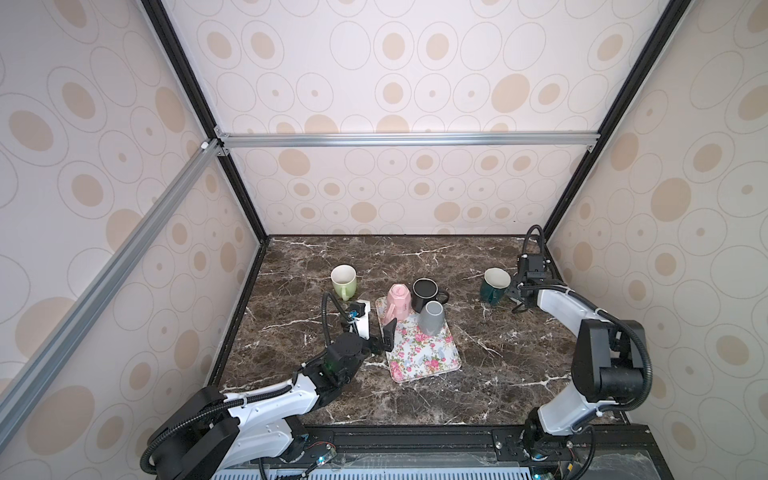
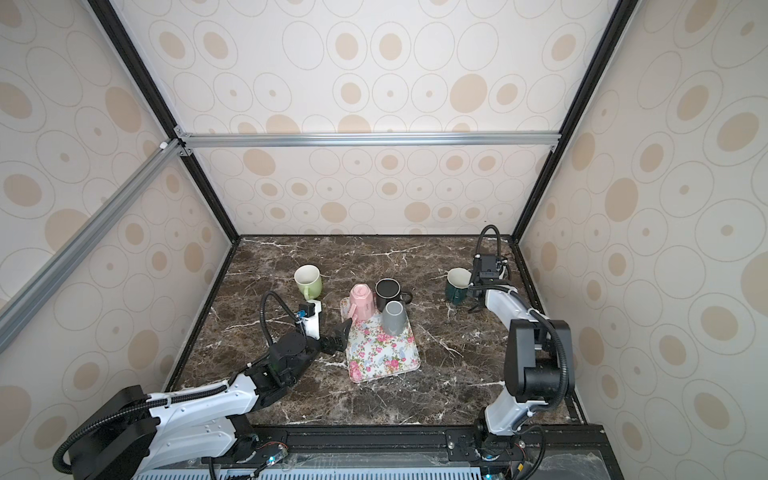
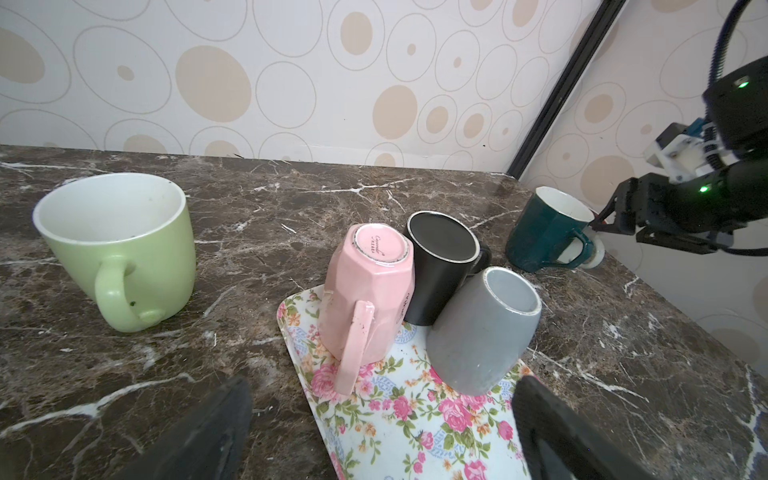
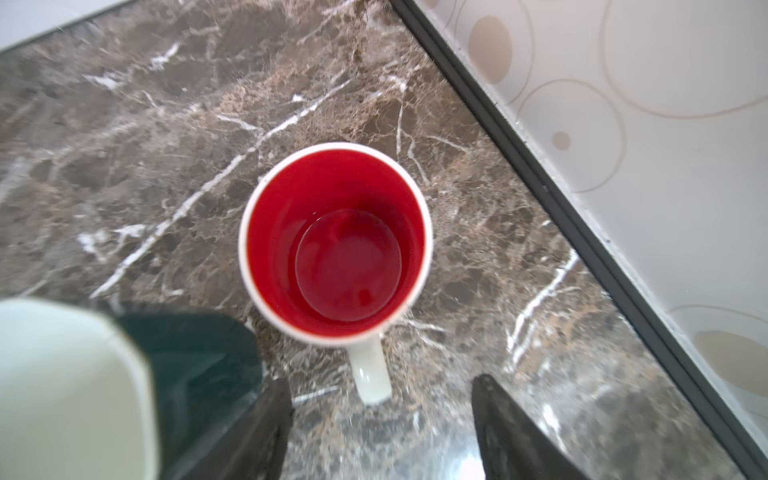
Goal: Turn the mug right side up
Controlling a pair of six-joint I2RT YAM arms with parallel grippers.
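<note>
Two claws and six mugs on a marbled counter (image 1: 478,374).

Right claw (image 4: 381,409): fingers apart, gripping nothing. Just ahead of the gap between them is the handle (image 4: 370,365) of the white mug (image 4: 336,241), pointing back toward the claw and touching neither finger. Beyond the handle the mug body stands on the counter, long axis vertical and mouth up. Its red interior shows down to the round bottom. Close beside one finger stands a teal mug (image 4: 195,357), also mouth up and pale inside; contact with the finger cannot be told.

Left claw (image 3: 382,415): fingers spread wide, gripping nothing, poised at the near end of a floral tray (image 3: 415,436). Directly ahead, on the tray, a pink mug (image 3: 370,299) stands inverted, base up, with its handle toward the claw. Beside it is a grey mug (image 3: 482,332), likewise inverted. Close behind both, a black mug (image 3: 440,266) stands mouth up at the tray's far edge. Off to the side, apart from the tray, a green mug (image 3: 124,257) stands mouth up on the counter, white inside, handle toward the claw.
</note>
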